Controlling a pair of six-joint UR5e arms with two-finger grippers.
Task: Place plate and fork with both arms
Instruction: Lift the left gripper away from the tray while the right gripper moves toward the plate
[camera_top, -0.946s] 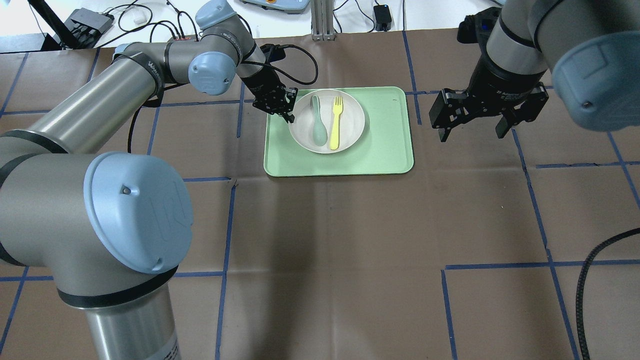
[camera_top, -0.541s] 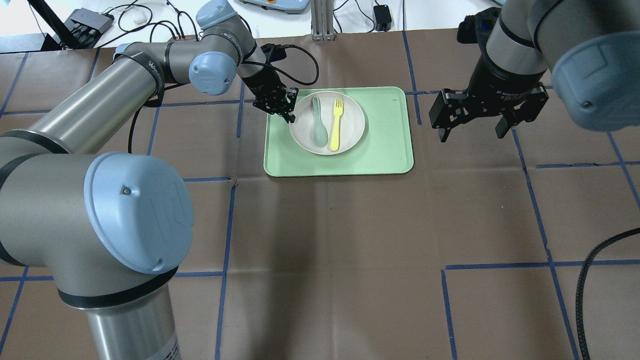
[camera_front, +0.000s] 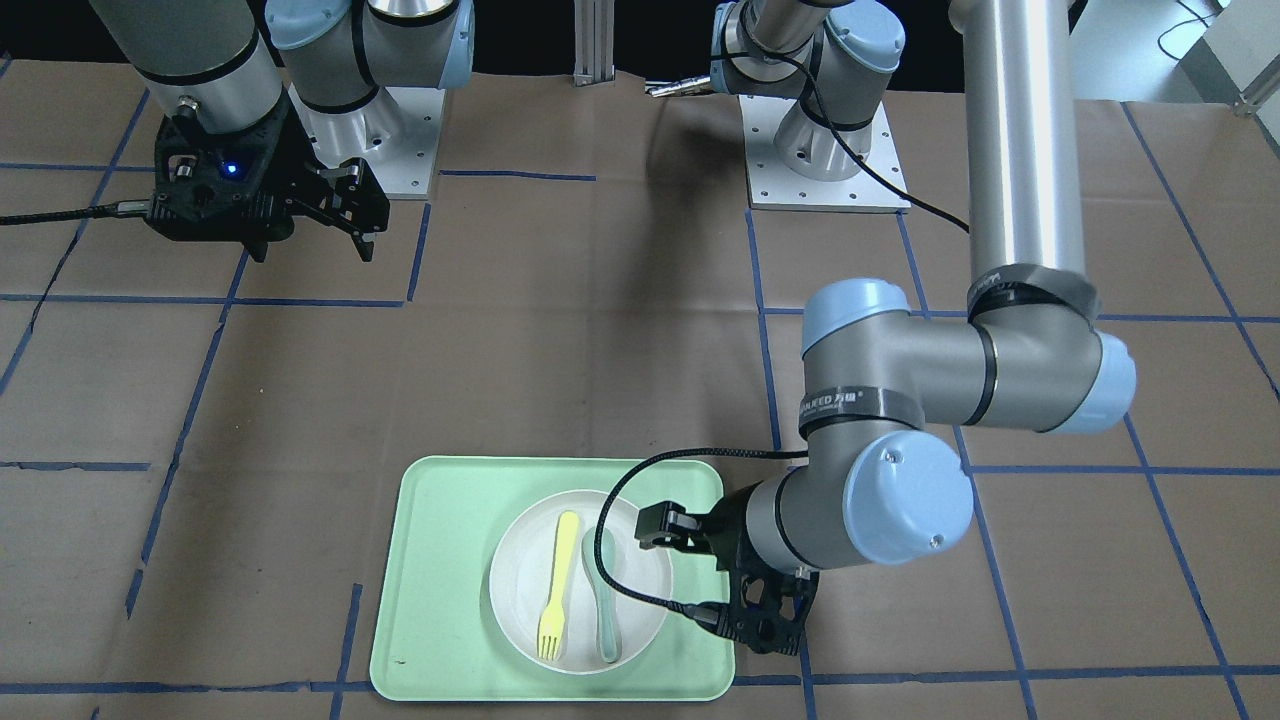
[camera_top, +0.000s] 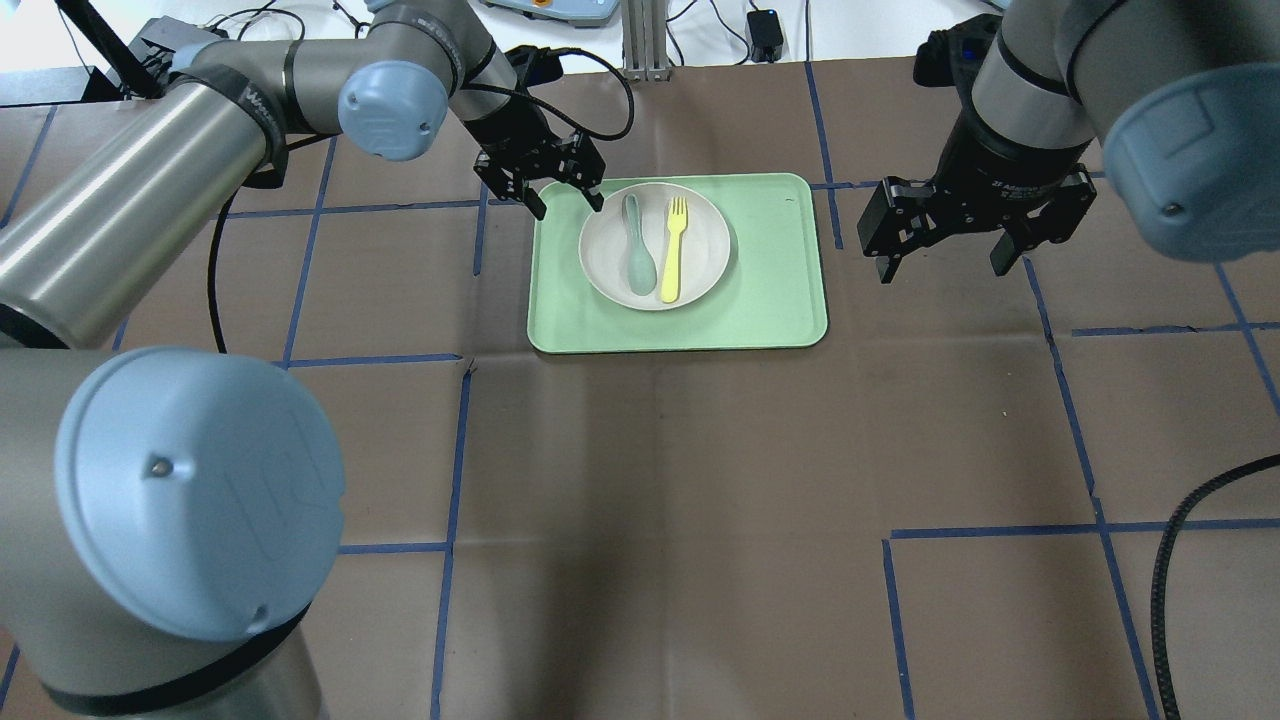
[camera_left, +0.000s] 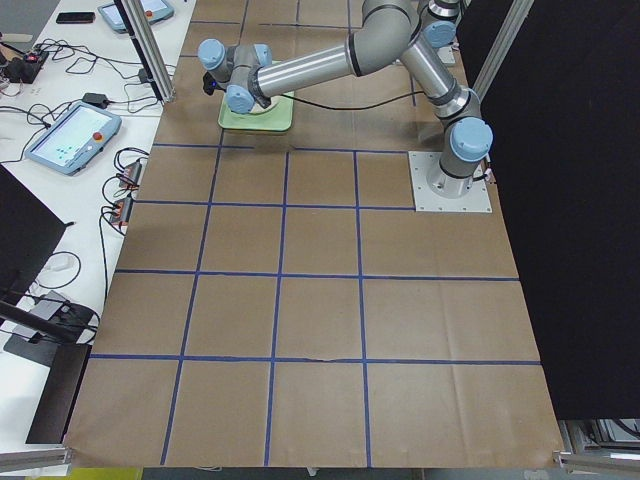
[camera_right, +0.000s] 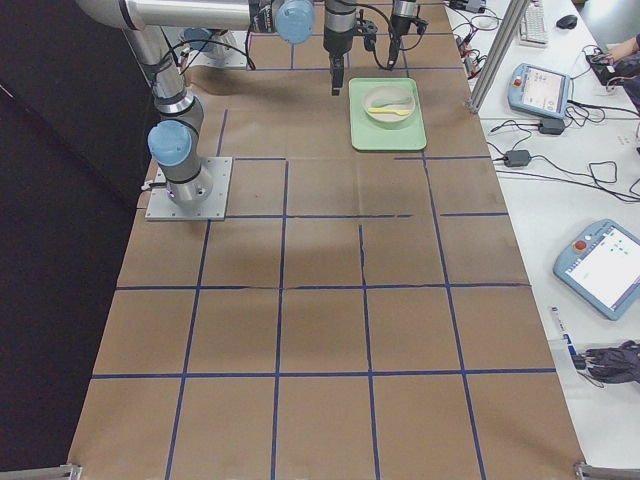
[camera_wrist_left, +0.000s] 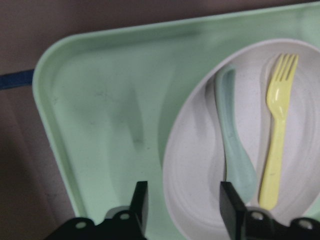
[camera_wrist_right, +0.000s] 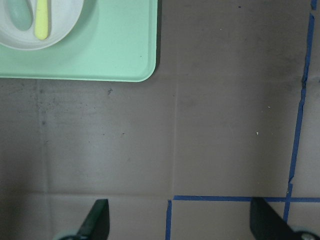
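Now the left gripper is wide open well above the plate's rim; the right gripper, wide too, is far from it.

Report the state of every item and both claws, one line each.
plate: flat on the tray.
fork: lying in the plate, beside the spoon.
spoon: lying in the plate.
tray: flat on the table.
left claw: open, empty, well above the plate's rim.
right claw: open, empty, above the table.

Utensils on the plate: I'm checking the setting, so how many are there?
2. The yellow fork lies on the off-white plate, on the right gripper's side. The grey-green spoon lies beside it, nearer the left gripper. Nothing appears hidden.
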